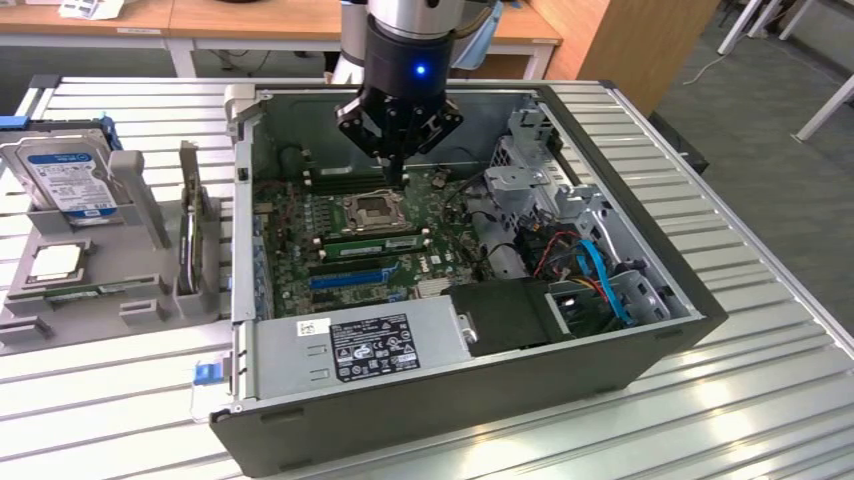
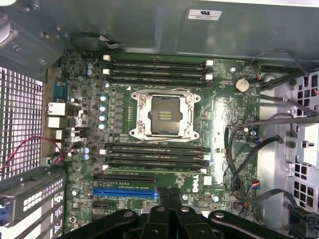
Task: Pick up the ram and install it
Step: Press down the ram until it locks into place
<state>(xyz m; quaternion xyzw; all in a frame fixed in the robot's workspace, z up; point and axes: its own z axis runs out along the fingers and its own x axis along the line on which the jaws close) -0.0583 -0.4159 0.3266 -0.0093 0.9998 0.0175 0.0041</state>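
Beneath and around my pincer stretches a broad work table of pale ribbed aluminium slats [image 1: 747, 400], bright where the overhead light glances off the ridges. Behind my pincer, beyond the table's far edge, stand light wooden desks [image 1: 240, 20] on white legs, set side by side. Further off toward the exterior view's right, a tall wooden cabinet panel [image 1: 627, 45] rises beside grey carpeted floor [image 1: 774, 130], which runs down along the table's edge. White metal furniture legs [image 1: 827, 100] cross that floor, with a thin pale cable [image 1: 707, 65] trailing near them.
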